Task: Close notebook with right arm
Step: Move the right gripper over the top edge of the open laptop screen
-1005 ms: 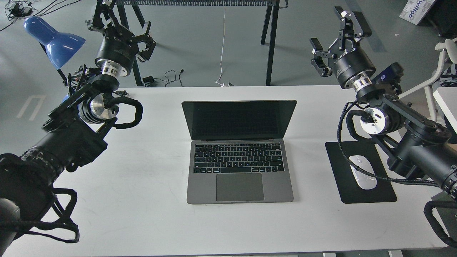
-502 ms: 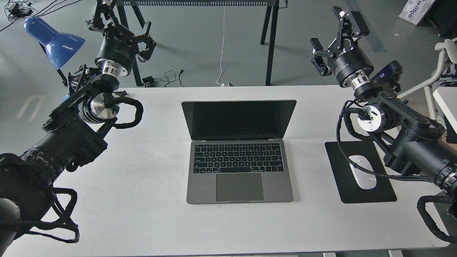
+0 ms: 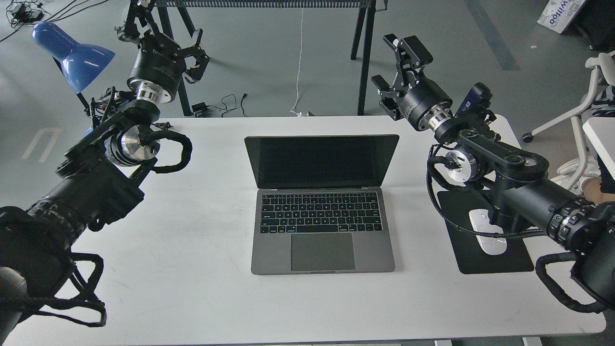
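Note:
The notebook (image 3: 322,240) lies open in the middle of the white table (image 3: 192,278), with its dark screen (image 3: 321,161) upright and tilted back. My right arm (image 3: 495,161) comes in from the right. Its gripper (image 3: 393,68) is open and empty, raised above the table's far edge, just right of and behind the screen's top right corner, apart from it. My left gripper (image 3: 163,37) is open and empty, raised beyond the table's far left corner.
A black mouse pad (image 3: 502,262) with a white mouse (image 3: 494,245) lies under my right arm. A blue lamp (image 3: 72,53) stands at the far left. Black trestle legs (image 3: 362,57) stand behind the table. A white chair (image 3: 593,91) is at the right.
My right arm has swung left and toward the notebook, bringing its gripper close to the screen's top right corner. The notebook and my left arm have not moved.

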